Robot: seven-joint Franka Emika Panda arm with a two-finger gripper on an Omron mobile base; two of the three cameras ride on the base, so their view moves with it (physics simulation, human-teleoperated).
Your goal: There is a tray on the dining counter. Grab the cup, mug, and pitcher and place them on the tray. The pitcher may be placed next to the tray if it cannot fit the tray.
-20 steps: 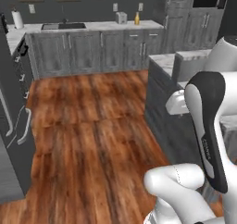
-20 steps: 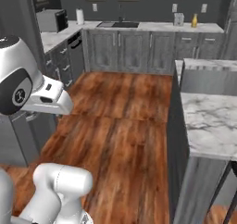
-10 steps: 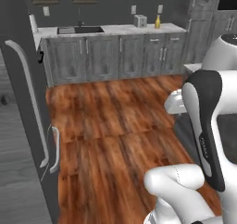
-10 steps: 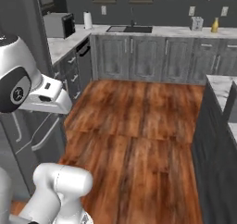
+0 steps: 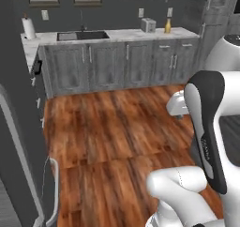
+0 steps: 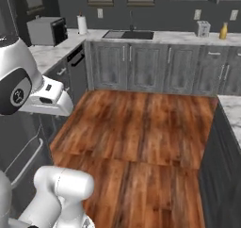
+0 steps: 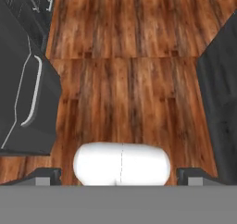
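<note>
The mustard-yellow pitcher [image 5: 167, 26] [image 6: 223, 31] stands far off on the back marble worktop, just right of a grey toaster [image 5: 148, 24] [image 6: 203, 28]. My gripper [image 7: 119, 176] hangs over the wooden floor, far from the pitcher. It is open, its two dark fingertips [image 7: 46, 174] wide apart with nothing between them. The tray, the cup and the mug are out of view. A marble corner [image 6: 230, 110] shows at the right edge; I cannot tell whether it belongs to the dining counter.
A sink [image 5: 82, 35] [image 6: 128, 34] sits in the back worktop above grey cabinets. A paper towel roll [image 5: 29, 28] and a microwave [image 6: 47, 30] stand to the left. A dark appliance with a long handle [image 7: 28, 93] flanks the floor on the left.
The whole picture has shifted, so the base has moved: the back cabinets look nearer and the marble counter on the right has slid almost out of view. The gripper stays open.
</note>
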